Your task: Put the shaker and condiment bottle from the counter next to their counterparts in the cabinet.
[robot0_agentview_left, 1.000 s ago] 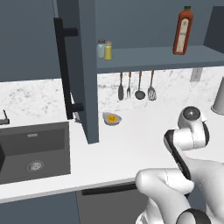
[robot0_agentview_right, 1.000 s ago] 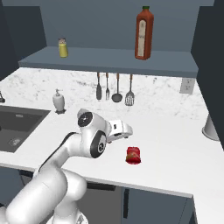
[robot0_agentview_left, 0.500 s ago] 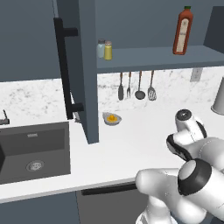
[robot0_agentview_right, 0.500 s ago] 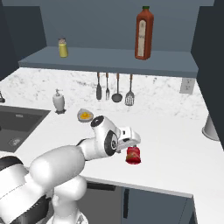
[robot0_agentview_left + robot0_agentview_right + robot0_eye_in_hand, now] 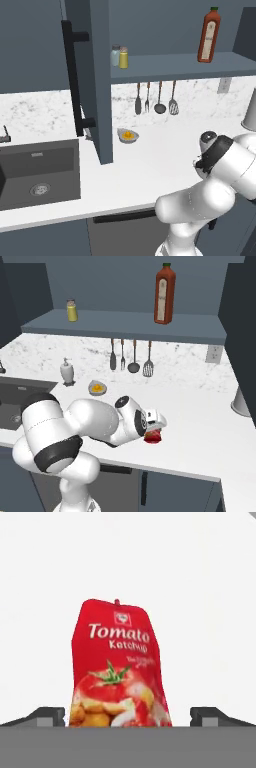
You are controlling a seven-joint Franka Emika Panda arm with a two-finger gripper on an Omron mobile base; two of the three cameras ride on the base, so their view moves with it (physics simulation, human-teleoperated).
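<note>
Condiment bottle (image 5: pixel 118 667) lies between the wide-open hand's (image 5: pixel 128 714) fingertips (image 5: pixel 47 716); nothing gripped.

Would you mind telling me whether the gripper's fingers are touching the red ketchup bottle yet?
Apart. In the hand view, the ketchup bottle lies between the two fingertips, with bare white counter showing on both sides between it and each tip.

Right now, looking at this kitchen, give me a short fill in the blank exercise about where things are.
1. The yellow shaker stands on the cabinet ____, beside the grey-blue shaker.
2. The label on the condiment bottle reads Tomato ____.
3. The condiment bottle lies on the ____, between the fingertips of the tool.
4. The tall bottle has a ____ cap.

Missing words: shelf; Ketchup; counter; green
</note>
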